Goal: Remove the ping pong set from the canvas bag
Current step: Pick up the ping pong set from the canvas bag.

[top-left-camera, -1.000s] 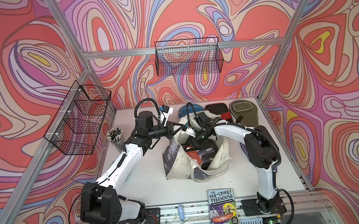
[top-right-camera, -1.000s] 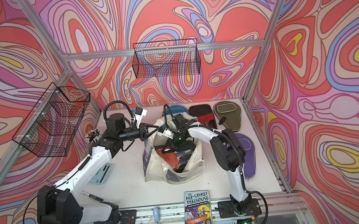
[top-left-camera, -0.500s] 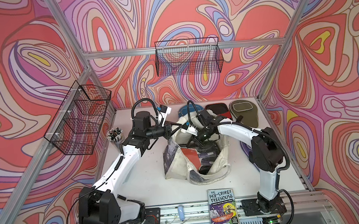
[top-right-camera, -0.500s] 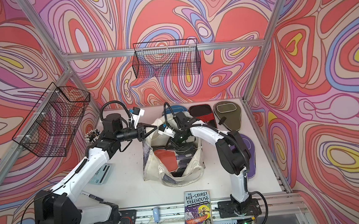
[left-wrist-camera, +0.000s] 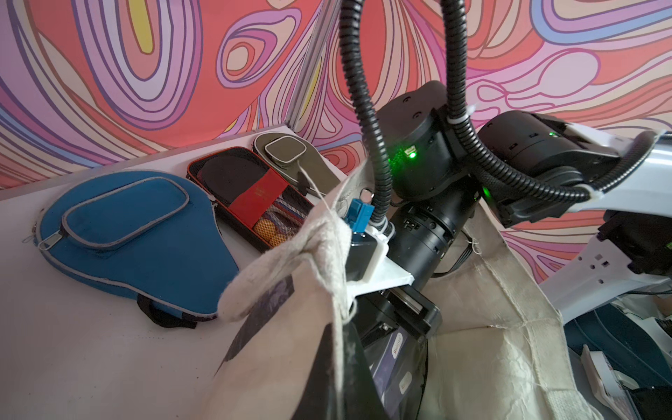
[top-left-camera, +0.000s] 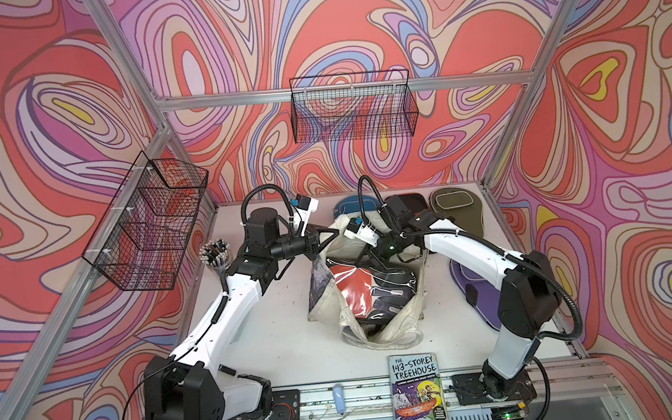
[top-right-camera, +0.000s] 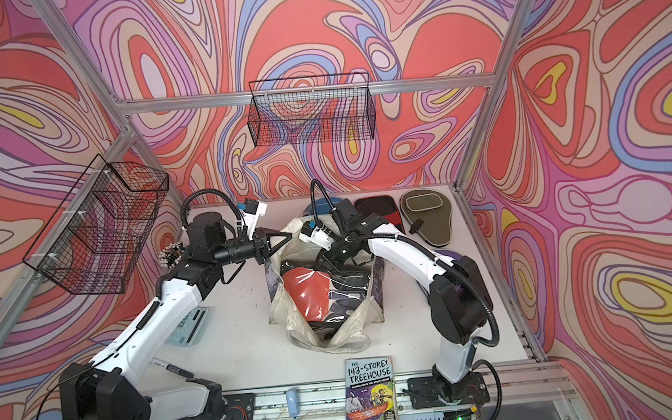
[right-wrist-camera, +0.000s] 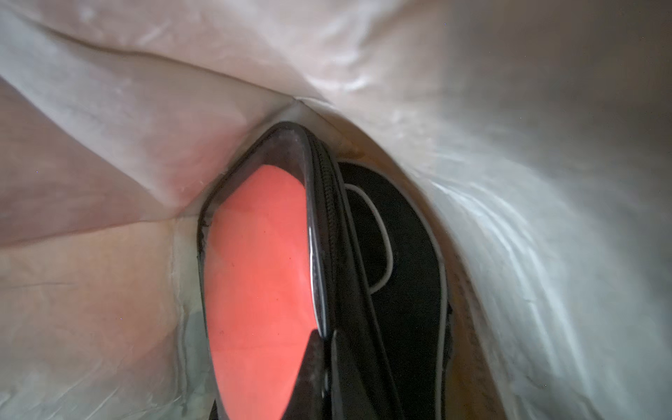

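White table point(top-left-camera: 278, 326), swirly walls point(top-left-camera: 353, 33), left jaws pinching canvas bag point(top-left-camera: 340, 239), right jaws pinching pack point(top-left-camera: 352, 287)

Swirly red-purple walls point(top-left-camera: 352, 21), aluminium frame point(top-left-camera: 341, 91), two wire baskets point(top-left-camera: 353, 111), white tabletop point(top-left-camera: 286, 329)

White arms point(top-left-camera: 227, 310), black joints point(top-left-camera: 181, 399), ribbed black cables point(left-wrist-camera: 360, 91), apparently zip-tied.

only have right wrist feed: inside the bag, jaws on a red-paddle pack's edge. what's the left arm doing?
Observer: Left gripper is shut on the canvas bag's rim, holding it up.
Operator: What's out already?
Observer: Blue case, red-trimmed mesh pack and olive case, in a row along the table's back.
Operator: Where can the red-paddle pack go?
Observer: Purple case already lies on the right arm's side of the bag, partly under that arm.
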{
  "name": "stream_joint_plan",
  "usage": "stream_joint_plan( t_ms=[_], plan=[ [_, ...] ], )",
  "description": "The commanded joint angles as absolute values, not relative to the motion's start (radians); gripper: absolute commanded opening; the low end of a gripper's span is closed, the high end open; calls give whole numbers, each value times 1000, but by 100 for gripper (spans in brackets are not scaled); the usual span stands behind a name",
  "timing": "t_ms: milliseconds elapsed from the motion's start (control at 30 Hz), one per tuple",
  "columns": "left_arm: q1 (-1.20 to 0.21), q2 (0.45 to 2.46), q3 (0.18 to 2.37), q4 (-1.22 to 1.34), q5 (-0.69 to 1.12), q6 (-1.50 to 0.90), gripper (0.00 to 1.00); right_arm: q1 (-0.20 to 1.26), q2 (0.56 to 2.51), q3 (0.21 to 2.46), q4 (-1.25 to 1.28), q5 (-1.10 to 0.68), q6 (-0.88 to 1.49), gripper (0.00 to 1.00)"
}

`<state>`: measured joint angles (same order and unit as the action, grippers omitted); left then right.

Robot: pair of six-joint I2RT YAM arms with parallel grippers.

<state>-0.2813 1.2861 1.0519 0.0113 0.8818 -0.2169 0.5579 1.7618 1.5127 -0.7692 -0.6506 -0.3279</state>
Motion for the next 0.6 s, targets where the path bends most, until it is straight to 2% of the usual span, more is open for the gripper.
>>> stream_joint_plan(
  t_ms=[0,367,567],
  plan=[
    [-275,1238,1067,104,915,-193,0,552,1707,1535,-724,-637,-305,0],
    [-276,1256,1083,32,871,-180,0,552,1645,1599,-736,-599,-298,0],
    [-275,1259,1119,-63,799,-148,4,552,1612,1658,-811,-568,-330,0]
  ],
)
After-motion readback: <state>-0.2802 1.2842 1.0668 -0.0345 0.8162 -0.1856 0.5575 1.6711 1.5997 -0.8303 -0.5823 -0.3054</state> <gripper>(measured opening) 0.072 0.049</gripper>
